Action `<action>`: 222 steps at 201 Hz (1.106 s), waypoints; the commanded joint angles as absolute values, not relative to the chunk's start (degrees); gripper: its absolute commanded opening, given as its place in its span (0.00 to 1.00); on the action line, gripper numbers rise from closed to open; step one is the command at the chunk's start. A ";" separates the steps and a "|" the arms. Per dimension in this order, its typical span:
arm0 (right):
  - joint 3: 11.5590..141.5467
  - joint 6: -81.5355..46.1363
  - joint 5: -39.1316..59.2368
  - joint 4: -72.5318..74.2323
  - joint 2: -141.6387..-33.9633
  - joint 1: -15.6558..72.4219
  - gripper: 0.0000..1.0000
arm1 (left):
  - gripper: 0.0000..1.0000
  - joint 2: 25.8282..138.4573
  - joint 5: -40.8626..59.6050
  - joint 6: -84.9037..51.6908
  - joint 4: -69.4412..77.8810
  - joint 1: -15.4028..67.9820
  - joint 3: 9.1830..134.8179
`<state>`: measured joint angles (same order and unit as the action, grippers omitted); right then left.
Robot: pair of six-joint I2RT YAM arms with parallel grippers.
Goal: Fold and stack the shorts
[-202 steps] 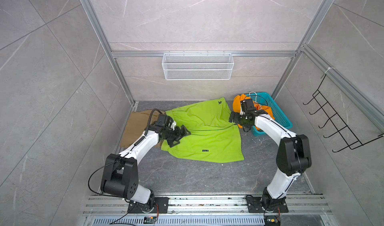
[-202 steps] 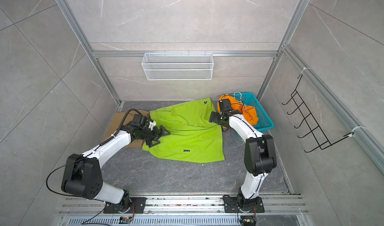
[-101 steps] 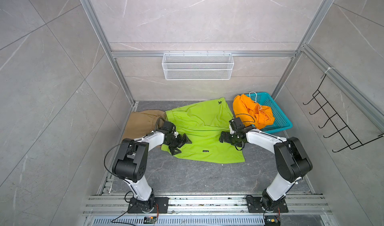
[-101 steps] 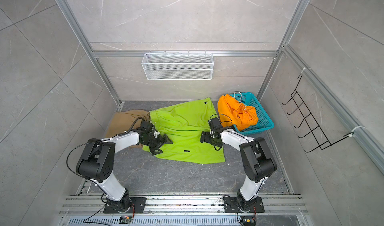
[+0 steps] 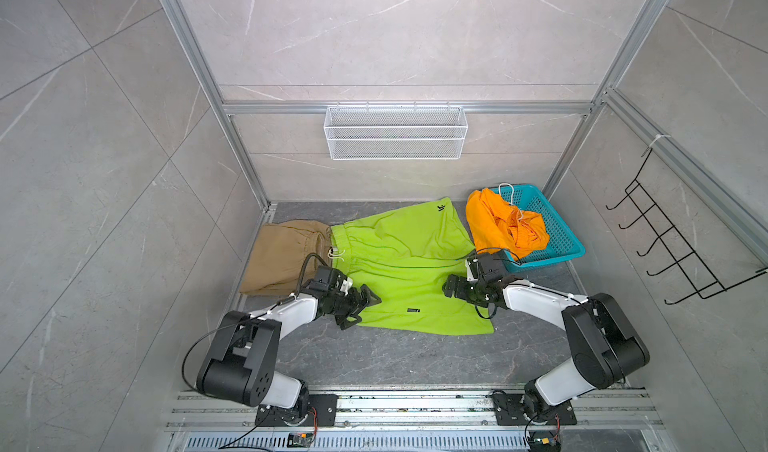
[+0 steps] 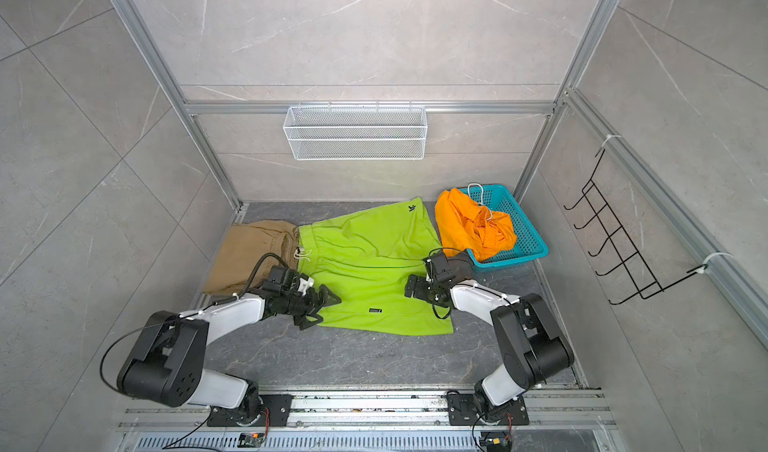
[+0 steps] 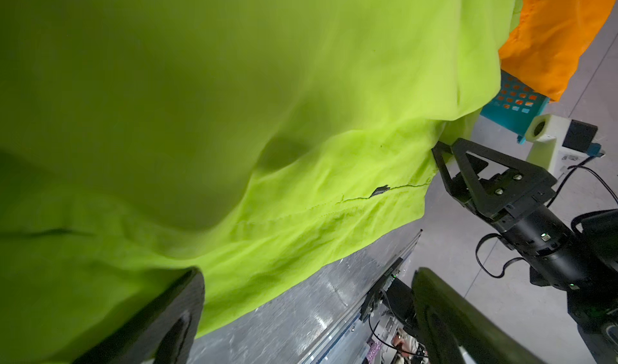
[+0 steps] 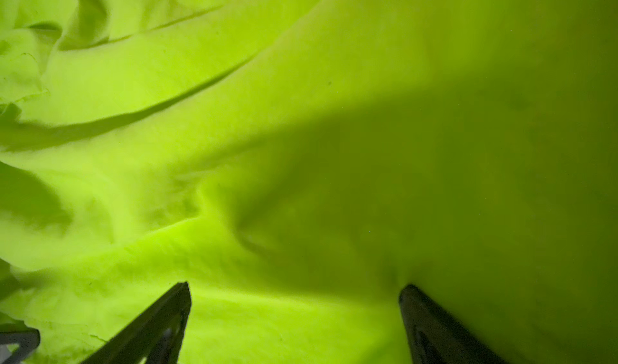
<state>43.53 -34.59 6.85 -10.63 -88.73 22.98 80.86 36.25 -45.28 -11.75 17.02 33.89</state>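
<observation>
The lime green shorts [image 5: 407, 254] lie spread flat in the middle of the floor, waistband to the left. At their far left, the khaki shorts [image 5: 282, 254] lie partly under that waistband and appear only in the top views. To the far right, the orange shorts [image 5: 498, 225] are heaped over the left rim of the teal basket [image 5: 557, 238].

The left gripper [image 5: 361, 310] sits low at the green pair's near left corner, jaws spread wide and holding nothing. Its wrist view puts one finger [image 7: 180, 312] over the cloth and the other over bare floor. The right gripper [image 5: 446, 288] is over the cloth's right side, also fully spread and empty. Its own camera sees only green fabric between the fingertips [image 8: 424, 312]. I cannot tell whether they press down.

A small dark label [image 7: 381, 190] sits near the near hem.
</observation>
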 commanded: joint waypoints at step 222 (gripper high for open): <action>73.28 -29.64 7.41 -22.08 -116.19 12.15 1.00 | 1.00 120.04 33.49 -38.24 -25.07 5.36 80.52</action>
